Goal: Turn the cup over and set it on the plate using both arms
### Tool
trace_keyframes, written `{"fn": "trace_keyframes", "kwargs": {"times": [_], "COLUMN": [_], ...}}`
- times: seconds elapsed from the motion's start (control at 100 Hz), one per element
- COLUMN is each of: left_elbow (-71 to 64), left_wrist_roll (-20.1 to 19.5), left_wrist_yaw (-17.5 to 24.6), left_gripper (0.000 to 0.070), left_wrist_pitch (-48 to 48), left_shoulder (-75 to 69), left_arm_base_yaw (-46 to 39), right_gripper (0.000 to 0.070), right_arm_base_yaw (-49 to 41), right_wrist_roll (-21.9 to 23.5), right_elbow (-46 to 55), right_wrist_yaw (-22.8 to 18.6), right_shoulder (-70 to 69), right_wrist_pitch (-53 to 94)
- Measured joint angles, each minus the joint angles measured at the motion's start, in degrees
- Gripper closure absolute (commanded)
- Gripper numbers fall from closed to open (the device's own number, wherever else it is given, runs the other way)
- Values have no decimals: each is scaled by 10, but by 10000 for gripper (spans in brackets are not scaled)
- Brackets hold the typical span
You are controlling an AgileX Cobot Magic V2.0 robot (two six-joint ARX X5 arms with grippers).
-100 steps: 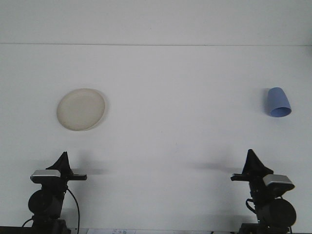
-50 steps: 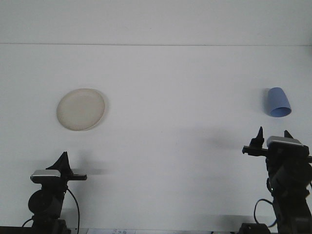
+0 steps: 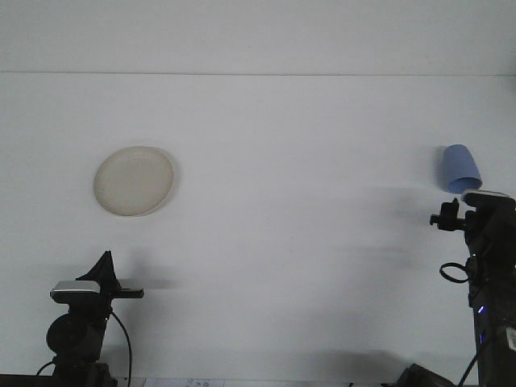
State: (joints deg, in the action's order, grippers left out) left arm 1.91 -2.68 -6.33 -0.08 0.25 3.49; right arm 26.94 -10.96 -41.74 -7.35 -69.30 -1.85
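Observation:
A pale round plate (image 3: 133,181) lies on the white table at the left. A light blue cup (image 3: 459,166) sits at the far right, its narrow base farthest from me and its wider end nearest me. My right gripper (image 3: 463,208) is just in front of the cup's near end, and its wrist block covers the cup's lower edge. Near the front edge at the left, my left gripper (image 3: 105,266) rests low with its fingers together in a point, holding nothing.
The white table (image 3: 290,210) runs back to a seam with the white wall. The right arm's links and cables (image 3: 488,290) rise along the right edge of the view. The left arm's base (image 3: 76,334) sits at the bottom left.
My right arm has left its rest pose and moved forward and to the right, up to the blue cup. The left arm, plate and cup have not moved.

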Motion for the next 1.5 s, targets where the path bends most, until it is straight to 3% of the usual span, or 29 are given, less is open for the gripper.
{"fn": "trace_keyframes", "kwargs": {"times": [0.4,0.86,0.92,1.07,1.18,1.35,1.5], "left_elbow": [0,0,0,0,0,0,0], "left_wrist_roll": [0,0,0,0,0,0,0], "left_wrist_yaw": [0,0,0,0,0,0,0], "left_gripper": [687,687,687,687,687,687,687], "left_wrist_pitch": [0,0,0,0,0,0,0], "left_shoulder": [0,0,0,0,0,0,0], "left_arm_base_yaw": [0,0,0,0,0,0,0], "right_gripper": [212,224,281,581,690,696,696], "right_arm_base_yaw": [80,79,79,76,76,80,80], "right_wrist_roll": [-21,-22,-22,-23,-23,-19,26], "right_elbow": [-53,-216,-217,-217,-217,-217,-217], "right_wrist_yaw": [-121,-184,-191,-201,-202,-230,-259], "right_shoulder": [-224,-432,-440,-454,-457,-457,-448], "right_wrist_pitch": [-174,-210,-239,-295,-305,-308,-280]}}
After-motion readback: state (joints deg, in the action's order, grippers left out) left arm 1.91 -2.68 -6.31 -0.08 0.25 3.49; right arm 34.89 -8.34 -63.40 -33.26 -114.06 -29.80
